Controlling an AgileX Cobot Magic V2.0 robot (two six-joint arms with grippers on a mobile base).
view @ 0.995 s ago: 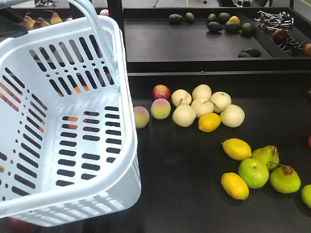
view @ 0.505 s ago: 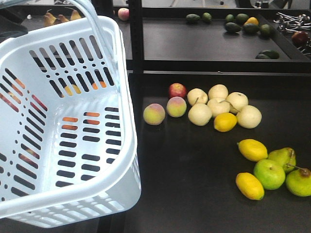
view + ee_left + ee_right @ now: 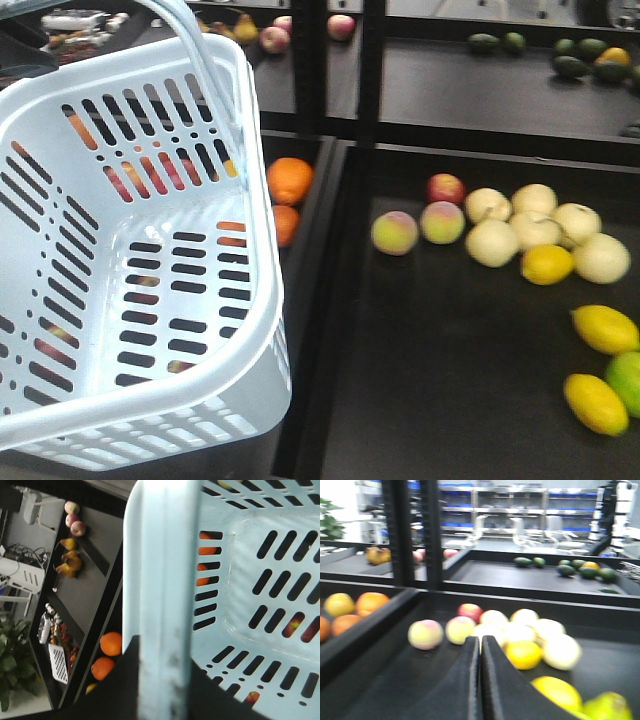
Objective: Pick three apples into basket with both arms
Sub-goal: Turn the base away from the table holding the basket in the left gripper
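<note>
The pale blue-white basket (image 3: 268, 290) hangs tilted at the left of the front view, and nothing lies inside it. In the left wrist view my left gripper (image 3: 164, 652) is shut on the basket's hoop handle (image 3: 165, 580), a dark finger on each side. Red fruit (image 3: 150, 172) shows through the basket's slots from behind; I cannot tell whether these are the apples. More red patches (image 3: 295, 625) show through the slots in the left wrist view. My right gripper (image 3: 481, 639) is shut on nothing, low over the black tray and pointing at the pale fruit pile.
Two oranges (image 3: 290, 180) lie in a bin beside the basket, past a black divider (image 3: 325, 300). On the tray are a pink-red apple (image 3: 445, 188), two peaches (image 3: 395, 233), pale pears (image 3: 540, 225) and lemons (image 3: 605, 330). Avocados (image 3: 590, 62) lie on the upper shelf behind a black post (image 3: 370, 70).
The whole front view has swung left: the fruit pile slid right in the frame and the orange bin came into sight. The basket keeps its place in the frame.
</note>
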